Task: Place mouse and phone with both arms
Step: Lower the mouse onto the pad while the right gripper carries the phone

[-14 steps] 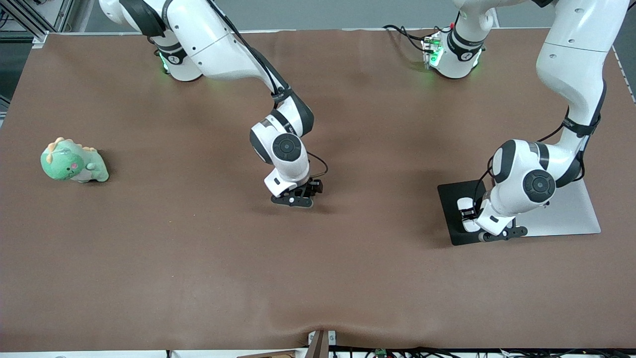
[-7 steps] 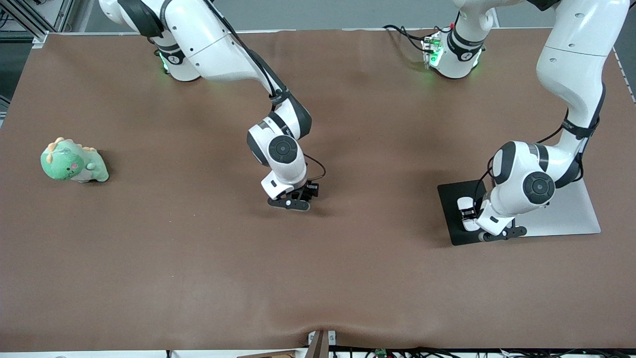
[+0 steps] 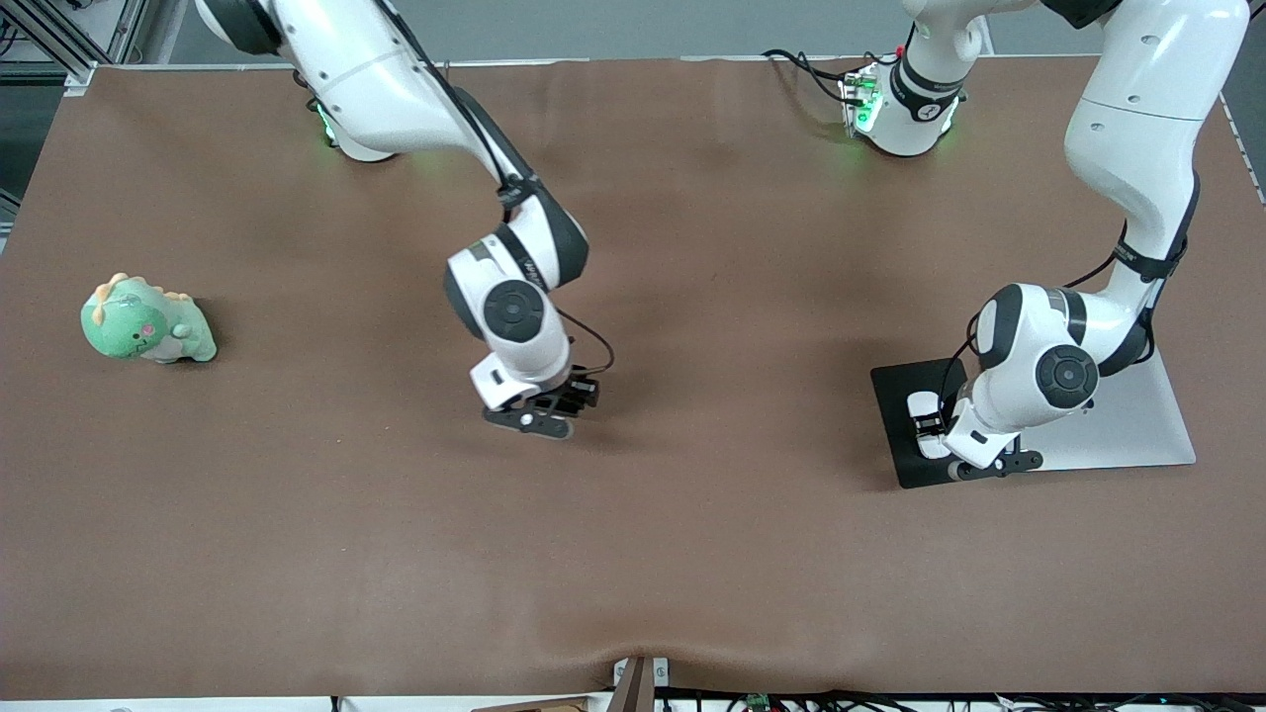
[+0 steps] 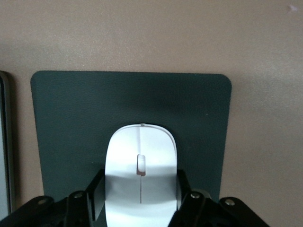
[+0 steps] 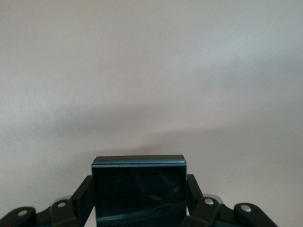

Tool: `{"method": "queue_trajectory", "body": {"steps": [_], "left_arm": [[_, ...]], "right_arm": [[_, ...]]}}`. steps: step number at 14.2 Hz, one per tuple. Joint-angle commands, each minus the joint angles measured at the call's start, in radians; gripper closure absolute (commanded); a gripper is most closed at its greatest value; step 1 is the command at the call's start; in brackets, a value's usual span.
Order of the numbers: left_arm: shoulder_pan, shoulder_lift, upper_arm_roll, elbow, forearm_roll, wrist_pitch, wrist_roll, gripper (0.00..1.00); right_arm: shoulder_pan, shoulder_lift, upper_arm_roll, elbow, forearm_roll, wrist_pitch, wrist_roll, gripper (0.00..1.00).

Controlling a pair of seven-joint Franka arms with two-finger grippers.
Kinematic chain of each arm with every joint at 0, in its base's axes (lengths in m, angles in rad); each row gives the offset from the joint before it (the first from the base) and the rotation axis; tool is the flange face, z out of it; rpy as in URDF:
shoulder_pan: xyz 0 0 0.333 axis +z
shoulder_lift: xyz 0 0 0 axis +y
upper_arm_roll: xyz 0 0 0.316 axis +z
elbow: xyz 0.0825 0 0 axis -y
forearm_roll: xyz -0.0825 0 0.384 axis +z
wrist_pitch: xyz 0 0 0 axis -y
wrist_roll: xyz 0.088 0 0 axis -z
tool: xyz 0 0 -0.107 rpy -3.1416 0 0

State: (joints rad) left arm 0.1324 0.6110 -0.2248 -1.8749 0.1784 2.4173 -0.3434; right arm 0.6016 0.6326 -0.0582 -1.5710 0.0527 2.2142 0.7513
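Mouse (image 4: pixel 140 177) gripped by my left gripper (image 4: pixel 140 208) over the dark pad (image 4: pixel 71 123); my right gripper (image 5: pixel 139 208), clasping the phone (image 5: pixel 138 189), has drifted farther from that pad.

High front camera (2 close wrist-cams)

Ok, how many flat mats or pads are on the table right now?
1: a dark pad under the mouse held by the left gripper, at the left arm's end. None looks hidden.
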Motion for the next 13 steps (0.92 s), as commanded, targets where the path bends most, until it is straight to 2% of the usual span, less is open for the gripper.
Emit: {"method": "queue_trajectory", "body": {"steps": [1, 4, 7, 10, 12, 13], "left_arm": [[0.013, -0.001, -0.008, -0.009, 0.033, 0.020, 0.014, 0.38], [0.013, -0.001, -0.008, -0.007, 0.033, 0.020, 0.034, 0.38], [0.013, -0.001, -0.008, -0.009, 0.033, 0.020, 0.035, 0.37], [0.013, 0.006, -0.008, -0.007, 0.033, 0.020, 0.035, 0.23], [0.012, 0.004, -0.008, -0.004, 0.033, 0.020, 0.034, 0.00], [0.012, 0.003, -0.008, -0.001, 0.033, 0.016, 0.029, 0.00]], "right_arm": [[-0.097, -0.152, 0.017, -0.090, -0.001, -0.088, -0.142, 1.00], [-0.196, -0.224, 0.017, -0.092, -0.001, -0.232, -0.304, 1.00], [-0.331, -0.266, 0.017, -0.093, -0.001, -0.289, -0.450, 1.00], [-0.481, -0.274, 0.017, -0.104, -0.001, -0.289, -0.694, 1.00], [-0.567, -0.274, 0.017, -0.133, -0.001, -0.282, -0.820, 1.00], [-0.598, -0.274, 0.015, -0.151, -0.001, -0.278, -0.863, 1.00]]}}
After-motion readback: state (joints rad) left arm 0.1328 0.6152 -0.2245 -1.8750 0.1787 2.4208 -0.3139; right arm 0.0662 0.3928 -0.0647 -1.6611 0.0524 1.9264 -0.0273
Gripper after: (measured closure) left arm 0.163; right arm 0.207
